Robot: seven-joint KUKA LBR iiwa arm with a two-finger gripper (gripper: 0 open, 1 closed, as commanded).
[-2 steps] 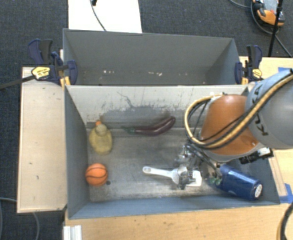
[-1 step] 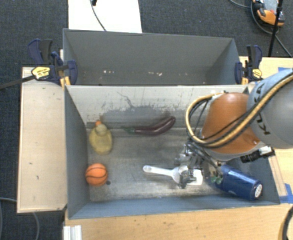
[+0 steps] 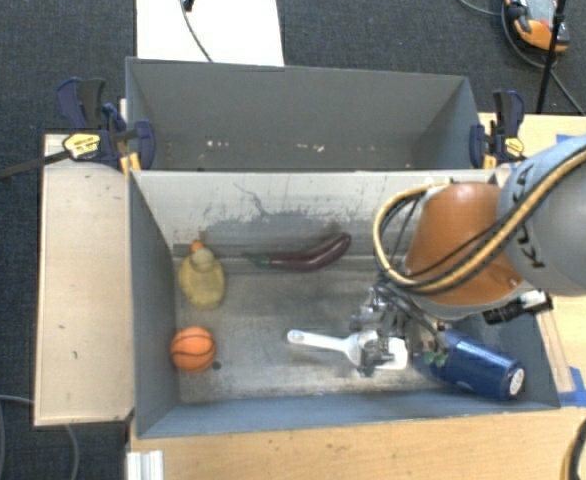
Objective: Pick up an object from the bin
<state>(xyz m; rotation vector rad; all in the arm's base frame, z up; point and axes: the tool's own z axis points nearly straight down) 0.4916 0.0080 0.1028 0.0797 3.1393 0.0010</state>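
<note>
We see the gripper (image 3: 375, 340) low over the broad end of a white plastic spoon (image 3: 318, 342) on the bin (image 3: 323, 413) floor; whether it is spread or closed there we cannot tell; a blue can (image 3: 478, 370) lies just right of the spoon; a purple aubergine (image 3: 303, 256) lies behind it; an orange ball (image 3: 192, 348) and a yellow squash (image 3: 202, 278) sit well to its left.

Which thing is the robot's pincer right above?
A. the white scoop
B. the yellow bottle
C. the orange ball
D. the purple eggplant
A: the pincer hangs over the wide end of the white scoop, whose handle sticks out to the left.
</note>
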